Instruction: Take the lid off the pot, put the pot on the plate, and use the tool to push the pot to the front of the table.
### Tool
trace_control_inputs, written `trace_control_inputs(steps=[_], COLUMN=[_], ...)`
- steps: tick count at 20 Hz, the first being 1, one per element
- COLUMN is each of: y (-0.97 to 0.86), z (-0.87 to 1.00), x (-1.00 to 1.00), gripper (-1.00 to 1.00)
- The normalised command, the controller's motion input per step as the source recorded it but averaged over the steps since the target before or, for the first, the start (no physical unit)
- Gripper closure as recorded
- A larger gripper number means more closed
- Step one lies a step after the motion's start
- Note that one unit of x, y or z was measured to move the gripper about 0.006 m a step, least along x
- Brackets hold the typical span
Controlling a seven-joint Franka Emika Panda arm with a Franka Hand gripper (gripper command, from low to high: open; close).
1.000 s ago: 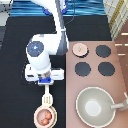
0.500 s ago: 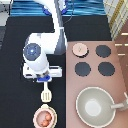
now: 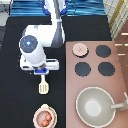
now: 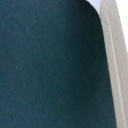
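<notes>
Gripper [image 3: 42,73] holding tool [image 3: 43,87] (pot [image 3: 45,118] on plate [image 3: 37,113])

- The exterior view looks steeply down from high above the table [image 3: 10,95], with the robot at the exterior view's top, on the far side.
- It takes in the stove panel [image 3: 92,75] on the right and the gripper [image 3: 42,71] left of centre, holding the tool [image 3: 43,87].
- The wrist view sits very near the black tabletop [image 4: 45,70], facing down.
- The 2 views share only that dark surface; a pale edge [image 4: 112,60] in the wrist view cannot be identified.
</notes>
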Motion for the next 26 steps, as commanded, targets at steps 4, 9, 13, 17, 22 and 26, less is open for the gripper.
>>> trace_control_inputs(steps=[4, 9, 13, 17, 22, 26], y=[-0.05, 0.07, 0.03, 0.0, 0.03, 0.07], z=[0.19, -0.45, -0.71, -0.5, 0.0, 0.96], x=[-0.96, -1.0, -1.0, -1.0, -0.87, -0.53], gripper=[1.0, 1.0, 1.0, 1.0, -1.0, -1.0])
